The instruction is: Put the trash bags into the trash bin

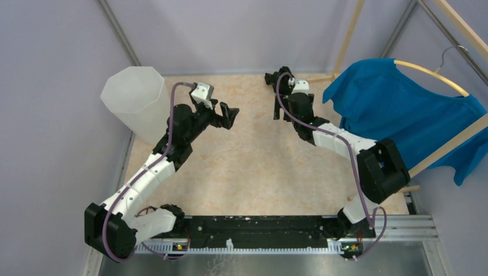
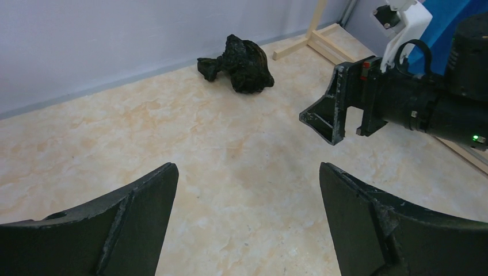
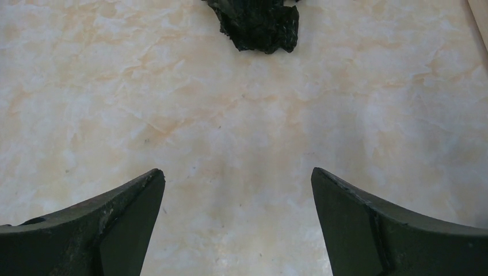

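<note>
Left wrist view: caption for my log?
Open left gripper faces the crumpled black trash bag near the wall; right gripper alongside.

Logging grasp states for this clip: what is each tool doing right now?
Left tool: open, holding nothing.
Right tool: open, holding nothing; the trash bag lies ahead of it.

Trash bag (image 3: 257, 23): the top edge of the right wrist view slices it off, and only the lower lump shows. From above it's a dark blob merging with the right gripper (image 3: 237, 172); can't separate the two there. Trash bin (image 1: 135, 95): lower right side hidden behind the left arm (image 1: 172, 138), inside unreadable through the cloudy wall. Blue T-shirt (image 1: 397, 109): runs off the right edge, and the right arm (image 1: 377, 167) covers its lower left. Wrist views cut off the left gripper (image 2: 247, 167) and the right gripper at the bottom edge. Wooden rack (image 1: 352, 29) runs out of the top of the view.
</note>
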You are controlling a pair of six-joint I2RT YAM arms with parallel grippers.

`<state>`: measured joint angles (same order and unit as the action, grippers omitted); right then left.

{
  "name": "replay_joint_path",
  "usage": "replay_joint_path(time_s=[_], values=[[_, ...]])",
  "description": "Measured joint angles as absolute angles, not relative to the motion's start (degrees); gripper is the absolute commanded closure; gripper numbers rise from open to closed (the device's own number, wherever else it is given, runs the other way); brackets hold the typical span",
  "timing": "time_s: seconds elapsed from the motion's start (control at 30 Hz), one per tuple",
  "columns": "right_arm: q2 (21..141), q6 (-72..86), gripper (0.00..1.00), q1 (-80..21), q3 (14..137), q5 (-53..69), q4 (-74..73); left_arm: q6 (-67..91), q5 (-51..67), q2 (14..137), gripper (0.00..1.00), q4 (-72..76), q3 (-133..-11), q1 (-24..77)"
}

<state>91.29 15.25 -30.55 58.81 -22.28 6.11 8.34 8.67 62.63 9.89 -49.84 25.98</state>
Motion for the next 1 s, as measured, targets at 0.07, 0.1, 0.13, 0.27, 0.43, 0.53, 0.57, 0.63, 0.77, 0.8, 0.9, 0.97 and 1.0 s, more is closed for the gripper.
replay_joint_path(time_s=[0.07, 0.1, 0.13, 0.27, 0.43, 0.53, 0.57, 0.63, 0.77, 0.8, 0.9, 0.97, 1.0], values=[[93.8, 15.3, 0.01, -29.9, 61.1, -22.3, 6.0, 8.1, 8.1, 62.2, 0.01, 9.9, -49.8, 26.0], [95.3, 15.6, 0.01, -29.4, 62.5, -22.3, 5.8, 8.0, 7.9, 62.0, 0.02, 9.9, -49.8, 26.0], [97.0, 15.7, 0.01, -28.9, 64.1, -22.4, 5.8, 7.9, 7.7, 61.9, 0.02, 9.8, -49.8, 26.0], [103.7, 16.3, 0.01, -26.3, 70.7, -22.7, 6.0, 7.6, 7.0, 61.7, 0.01, 9.5, -49.8, 26.1], [110.1, 16.8, 0.01, -23.7, 75.8, -22.1, 7.8, 7.3, 6.3, 61.6, 0.02, 8.9, -49.8, 26.7], [114.1, 16.2, 0.01, -22.6, 79.2, -20.3, 9.0, 7.1, 6.0, 61.6, 0.02, 8.7, -49.8, 27.2], [116.2, 15.4, 0.01, -22.2, 81.3, -19.4, 9.5, 7.0, 6.0, 61.6, 0.02, 8.5, -49.8, 27.5], [119.4, 13.6, 0.01, -21.9, 84.6, -18.2, 10.8, 7.0, 6.0, 61.6, 0.02, 8.4, -49.8, 27.7], [126.3, 9.6, 0.13, -21.6, 91.8, -16.4, 12.4, 7.0, 5.9, 61.6, 0.02, 8.3, -49.9, 28.3], [128.2, 8.7, 0.2, -21.5, 94.2, -16.2, 12.1, 6.9, 5.9, 61.6, 0.02, 8.3, -49.9, 28.5], [133.2, 7.1, 0.47, -21.5, 101.0, -15.2, 9.7, 6.7, 5.5, 61.6, 0.02, 8.1, -49.9, 29.1], [134.6, 6.1, 0.66, -21.4, 103.0, -13.8, 8.5, 6.3, 5.1, 61.6, 0.02, 7.9, -49.9, 29.6], [134.7, 5.9, 0.73, -21.4, 103.1, -13.0, 7.7, 6.2, 5.0, 61.6, 0.02, 7.7, -49.9, 29.8]])
